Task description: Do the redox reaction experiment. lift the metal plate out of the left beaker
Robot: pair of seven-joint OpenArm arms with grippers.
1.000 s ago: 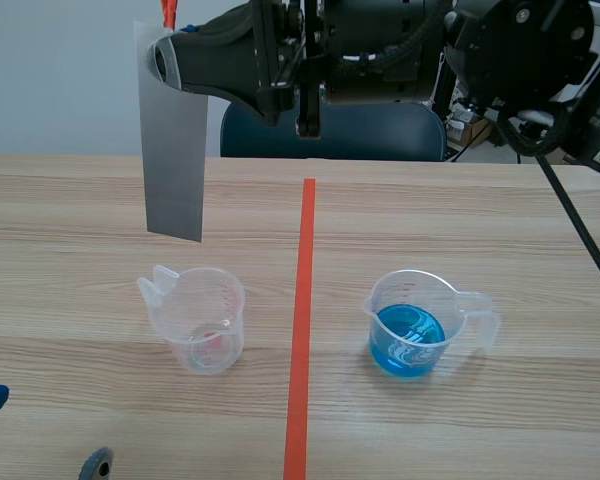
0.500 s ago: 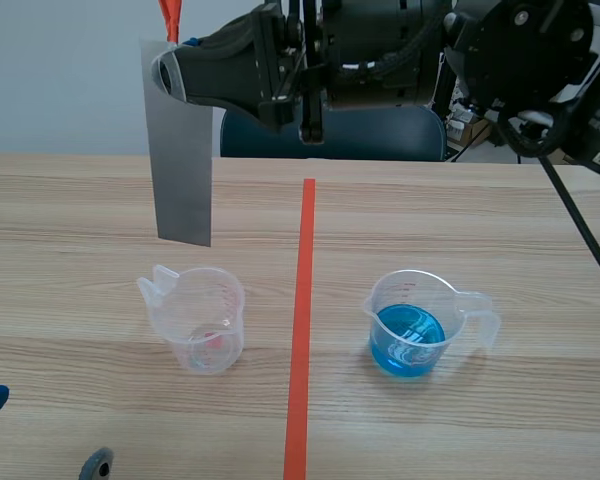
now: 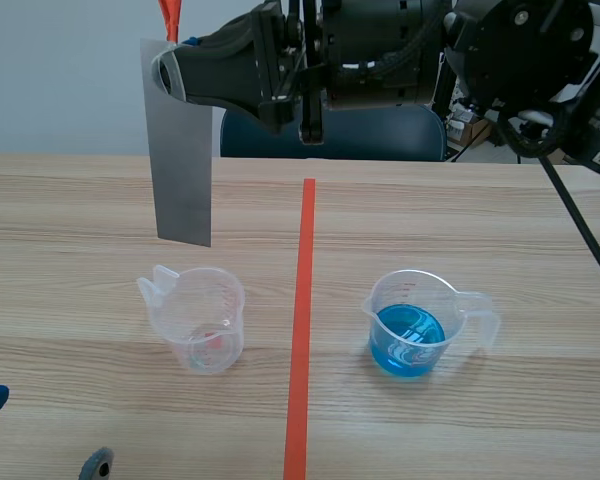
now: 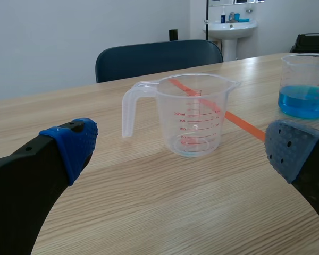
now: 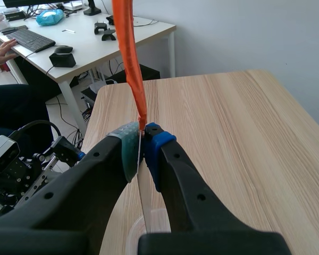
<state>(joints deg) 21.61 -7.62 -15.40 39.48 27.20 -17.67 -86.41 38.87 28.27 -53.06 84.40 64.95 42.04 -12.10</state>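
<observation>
Above the counter, the right claw pinches the top of the metal plate — it hangs upright, long axis vertical, clear above the left beaker. The left claw gapes empty, low before that beaker. Only the right wrist view shows the plate edge-on between the pads.

**One arm high, one low**

My right arm is raised and reaches across past the middle, with my right gripper pinched tight on the metal plate. My left gripper sits low, fingers spread wide apart.
</observation>
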